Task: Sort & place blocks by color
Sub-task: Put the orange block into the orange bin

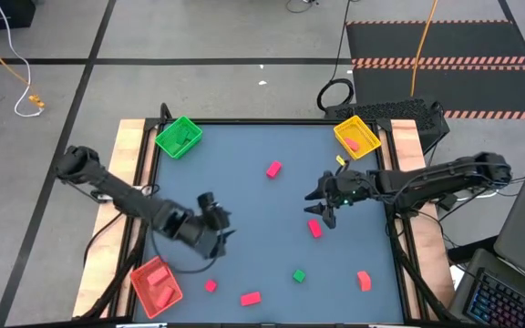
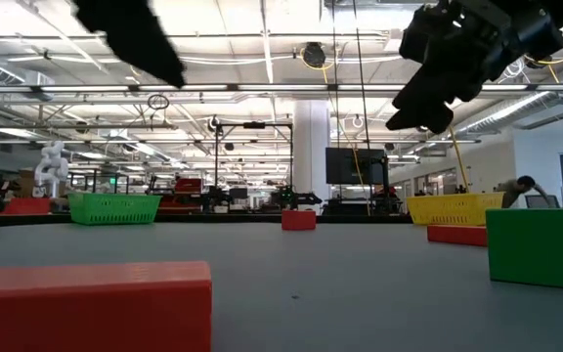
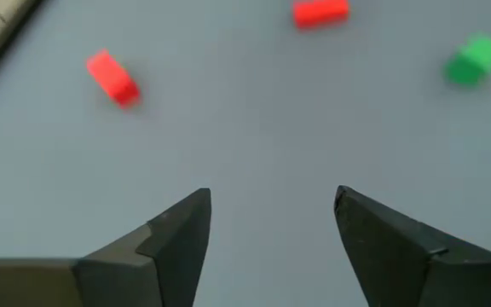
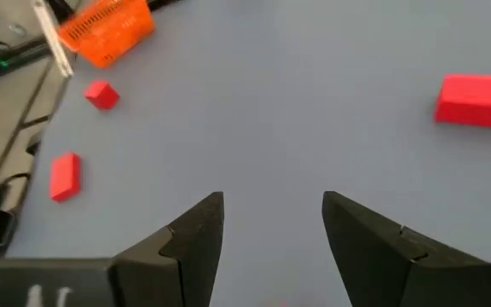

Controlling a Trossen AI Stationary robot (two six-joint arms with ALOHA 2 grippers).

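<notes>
Small blocks lie scattered flat on the grey table: a pink-red one, a red one, a green one, a salmon one, and two red ones near the front edge. My left gripper hangs open above the bare table at the near left. Its wrist view shows only table between the fingers, with a green block and two red blocks ahead. My right gripper is open above the table, just over the red block at the centre right.
A green tray sits at the far left corner, a yellow tray at the far right and a red tray at the near left, each with pieces in it. Wooden rails border the table's sides.
</notes>
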